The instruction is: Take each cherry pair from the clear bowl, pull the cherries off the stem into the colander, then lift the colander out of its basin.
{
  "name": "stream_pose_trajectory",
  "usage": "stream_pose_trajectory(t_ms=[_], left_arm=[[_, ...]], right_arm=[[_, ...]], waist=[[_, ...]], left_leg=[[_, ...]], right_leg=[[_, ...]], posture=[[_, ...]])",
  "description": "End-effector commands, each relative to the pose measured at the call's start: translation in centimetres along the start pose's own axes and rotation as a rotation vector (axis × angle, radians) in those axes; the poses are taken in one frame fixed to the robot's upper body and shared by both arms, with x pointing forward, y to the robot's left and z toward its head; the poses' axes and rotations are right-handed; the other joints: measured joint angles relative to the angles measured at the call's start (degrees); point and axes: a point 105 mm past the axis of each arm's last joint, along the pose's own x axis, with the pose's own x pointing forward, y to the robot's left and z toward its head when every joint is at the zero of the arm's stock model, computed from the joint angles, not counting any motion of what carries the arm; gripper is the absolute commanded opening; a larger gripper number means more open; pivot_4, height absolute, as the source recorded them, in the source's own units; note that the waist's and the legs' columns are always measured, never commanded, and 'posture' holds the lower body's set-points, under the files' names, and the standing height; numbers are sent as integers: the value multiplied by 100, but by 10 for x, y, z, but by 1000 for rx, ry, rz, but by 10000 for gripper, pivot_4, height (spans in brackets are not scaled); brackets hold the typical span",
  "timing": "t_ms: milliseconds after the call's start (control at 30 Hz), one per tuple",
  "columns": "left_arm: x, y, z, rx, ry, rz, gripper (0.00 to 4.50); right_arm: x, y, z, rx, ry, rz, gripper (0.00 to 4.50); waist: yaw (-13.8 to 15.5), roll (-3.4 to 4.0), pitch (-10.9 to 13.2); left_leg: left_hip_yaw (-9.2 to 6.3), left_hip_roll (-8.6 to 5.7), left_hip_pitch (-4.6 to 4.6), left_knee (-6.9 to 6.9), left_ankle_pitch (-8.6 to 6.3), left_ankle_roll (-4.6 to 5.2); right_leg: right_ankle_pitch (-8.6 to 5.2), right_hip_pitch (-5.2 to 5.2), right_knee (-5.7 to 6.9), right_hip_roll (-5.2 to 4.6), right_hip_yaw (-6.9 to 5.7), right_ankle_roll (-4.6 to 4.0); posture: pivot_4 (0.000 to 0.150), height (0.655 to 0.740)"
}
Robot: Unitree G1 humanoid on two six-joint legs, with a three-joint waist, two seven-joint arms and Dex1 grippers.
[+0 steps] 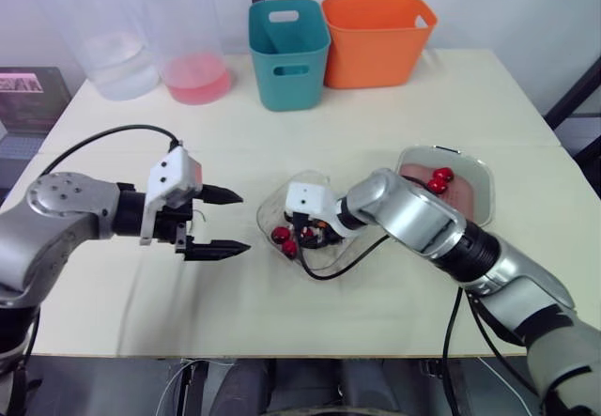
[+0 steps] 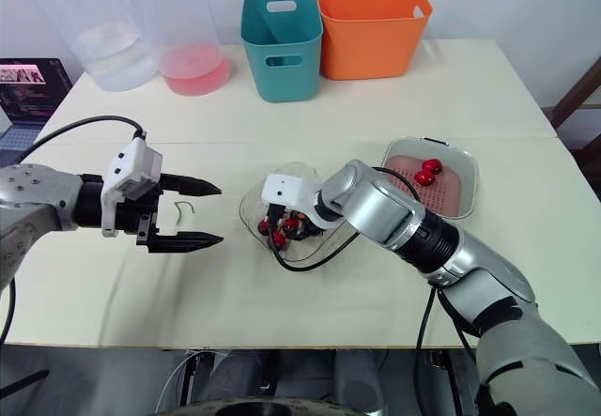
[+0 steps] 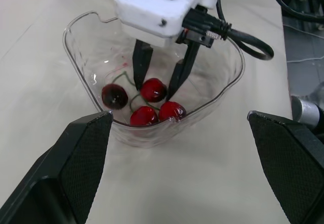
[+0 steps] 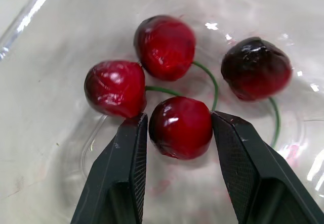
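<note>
Logging my right gripper (image 4: 177, 128) down in the clear bowl (image 3: 81, 47), near centre, closing on one cherry (image 4: 180, 127), while my left gripper (image 1: 242, 221), spread wide, hovers left of the bowl, facing it.

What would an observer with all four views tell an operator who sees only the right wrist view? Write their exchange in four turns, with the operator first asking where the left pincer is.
Operator: My right pincer is closing on a cherry in the clear bowl. Where is the left pincer?
Observer: The left pincer hangs open above the table, on the robot's left of the bowl, and holds nothing.
Operator: Is anything in the colander?
Observer: Yes. Two cherries lie in the colander, which stands on the robot's right of the bowl.
</note>
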Motion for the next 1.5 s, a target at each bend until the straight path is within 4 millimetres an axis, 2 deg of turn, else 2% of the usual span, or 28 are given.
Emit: stream_pose_trajectory(t_ms=[33,100,200,333,433,533,600,667,733,833,1000,1067,1167,1300,1500], left_arm=[[-4,2,14,48,-36,18,45000],[-4,3,15,50,-41,20,45000],[-4,4,15,48,-44,23,45000],[-7,8,14,36,-51,34,45000],[-14,18,18,8,-101,61,45000],[-20,27,29,-21,-180,75,45000],[-22,34,39,-31,-239,83,45000],[-21,38,51,-30,-287,79,45000],[-18,43,64,-26,-339,83,45000],[-15,50,89,-30,-427,67,45000],[-8,63,110,-27,-472,35,45000],[-5,74,117,-44,-488,47,45000],[0,74,125,-70,-485,-59,45000],[10,82,126,-75,-463,-81,45000],[24,80,131,-118,-478,-188,45000]], right_arm=[[-3,-3,3,-39,-3,-10,9426],[-6,-6,6,-45,-12,-18,6907],[-16,-16,12,-51,-34,-51,6907],[-47,-29,22,-161,-99,-101,6907],[-83,-31,33,-361,-202,-144,6907],[-111,-21,44,-620,-340,-179,6907],[-125,-30,47,-682,-376,-300,6907],[-137,-40,51,-835,-389,-446,6907],[-144,-39,56,-969,-421,-513,6907],[-151,-36,60,-1209,-434,-628,6907],[-154,-32,68,-1398,-477,-731,6907],[-154,-31,69,-1419,-492,-744,6907],[-153,-28,72,-1451,-511,-754,6907],[-152,-26,73,-1466,-521,-754,6907],[-148,-22,72,-1469,-526,-743,6907]], waist=[[1,0,0],[-1,0,0],[-4,0,0],[4,0,0],[20,-1,0],[15,-3,1],[14,-3,1],[-5,-3,1],[-3,-3,1],[6,-5,2],[-12,-6,3],[-12,-6,3],[-12,-5,3],[-13,-6,3],[-20,-6,3]], left_leg=[[0,0,0,0,0,0],[0,0,0,0,0,0],[0,0,0,0,0,0],[0,-1,0,1,1,-2],[0,-2,-1,2,-4,6],[0,-2,-1,2,-6,10],[1,0,-1,4,-5,9],[3,0,0,9,-2,3],[7,-1,0,11,7,-12],[7,-1,0,12,8,-14],[11,-4,0,14,10,-17],[10,-5,1,15,11,-18],[9,-15,0,16,11,-18],[8,-16,0,16,11,-18],[7,-17,0,18,11,-18]], right_leg=[[0,0,0,0,-1,0],[0,1,0,0,0,0],[0,0,0,1,0,0],[0,1,0,0,0,0],[0,3,-2,-1,-3,1],[0,7,-6,-1,-6,2],[0,10,-7,0,-9,3],[0,10,-3,0,-8,3],[0,8,2,-1,-6,4],[0,7,3,-1,-6,4],[0,4,8,-1,-5,4],[0,4,9,1,-6,4],[0,4,10,2,-5,4],[0,3,10,2,-5,4],[0,3,11,3,-5,4]], posture=[[1500,7394],[1500,7394],[1500,7394],[1500,7394],[1500,7394],[1500,7394],[1500,7394],[1500,7394],[1500,7394],[1500,7394],[1500,7394],[1500,7394],[1500,7394],[1500,7394],[1500,7394]])
